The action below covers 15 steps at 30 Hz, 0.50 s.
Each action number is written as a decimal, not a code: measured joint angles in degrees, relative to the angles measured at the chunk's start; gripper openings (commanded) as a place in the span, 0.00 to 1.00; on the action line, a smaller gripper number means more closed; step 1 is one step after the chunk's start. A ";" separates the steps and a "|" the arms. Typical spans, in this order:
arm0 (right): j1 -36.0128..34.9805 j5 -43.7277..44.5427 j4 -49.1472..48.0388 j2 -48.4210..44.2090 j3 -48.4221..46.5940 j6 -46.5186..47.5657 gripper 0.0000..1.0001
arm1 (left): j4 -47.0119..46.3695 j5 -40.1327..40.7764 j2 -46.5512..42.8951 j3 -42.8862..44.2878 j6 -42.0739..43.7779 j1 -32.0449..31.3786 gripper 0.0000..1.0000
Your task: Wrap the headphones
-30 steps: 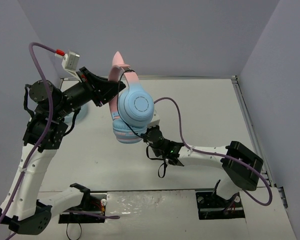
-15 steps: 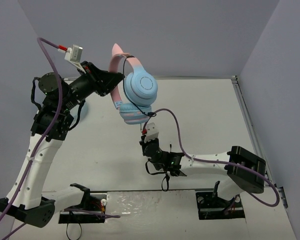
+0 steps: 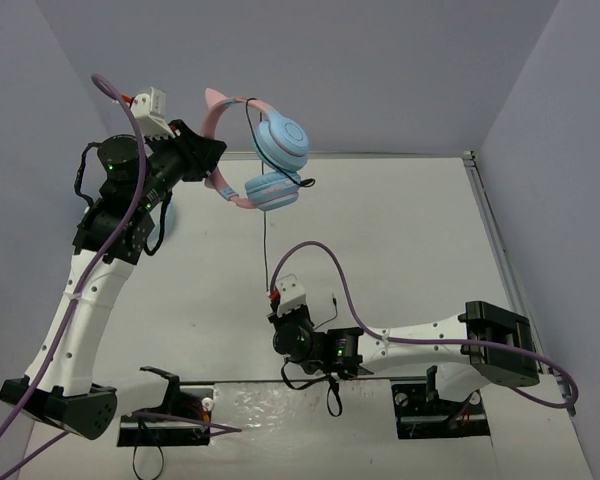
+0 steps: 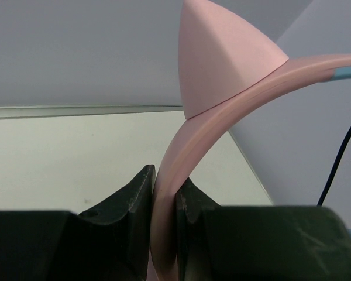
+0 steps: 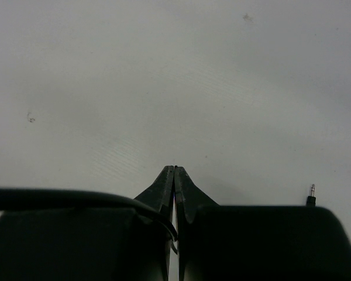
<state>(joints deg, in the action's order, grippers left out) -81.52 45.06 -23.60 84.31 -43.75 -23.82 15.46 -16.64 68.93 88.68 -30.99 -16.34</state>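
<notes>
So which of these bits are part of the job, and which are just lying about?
In the job:
- headphones
- black cable
- left gripper, clamped on the pink headband
- right gripper, pinching the cable low down

Just there:
- purple robot wiring
- table

Smooth matt plastic headphones, matt, faintly scuffed table

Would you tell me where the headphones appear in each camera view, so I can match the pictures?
Top external: headphones in the air, upper centre.
Left wrist: their pink headband rises from bottom centre between the jaws, cat ear above.
Right wrist: ear cups and headband not in it; only the black cable at left and a plug at right.
Shared landmark: the thin black cable, hanging in the top view, at the left wrist view's right edge.
</notes>
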 measured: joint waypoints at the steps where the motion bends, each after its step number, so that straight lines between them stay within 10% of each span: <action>1: -0.53 0.54 0.85 0.00 -0.41 -0.38 0.00 | 0.45 1.30 0.10 -0.10 0.40 0.03 0.00; 15: -7.38 6.97 13.45 0.66 -10.62 -1.99 0.00 | 5.45 15.11 0.79 -2.39 6.89 0.07 0.00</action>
<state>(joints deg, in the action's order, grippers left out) -88.90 52.03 -10.15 84.97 -54.37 -25.81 20.92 -1.53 69.73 86.29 -24.10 -16.27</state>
